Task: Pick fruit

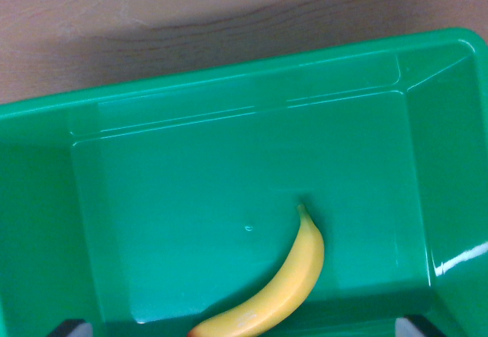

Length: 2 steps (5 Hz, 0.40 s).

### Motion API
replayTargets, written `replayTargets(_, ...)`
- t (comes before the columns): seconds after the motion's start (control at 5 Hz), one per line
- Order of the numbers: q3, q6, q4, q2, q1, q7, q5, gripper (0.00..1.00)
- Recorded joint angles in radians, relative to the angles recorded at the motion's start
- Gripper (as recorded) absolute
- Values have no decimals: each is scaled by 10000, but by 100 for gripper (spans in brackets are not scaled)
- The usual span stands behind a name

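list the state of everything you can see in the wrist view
banana: lying on the bin floor, ungrasped, lower end cut off by the frame edge
green bin: upright, holds only the banana
wooden surface: bare above the bin
end effector: only dark tips at the bottom corners, state unclear

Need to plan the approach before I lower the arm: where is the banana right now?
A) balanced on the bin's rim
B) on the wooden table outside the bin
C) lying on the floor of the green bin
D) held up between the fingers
C: the banana lies on the floor of the green bin, low in the wrist view, while the wooden table beyond the rim holds nothing.
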Motion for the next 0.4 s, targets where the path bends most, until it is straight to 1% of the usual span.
replayTargets(0.2,3,-242,-257,44,17,198,-42,0)
replayTargets(0.4,3,-242,-257,44,17,198,-42,0)
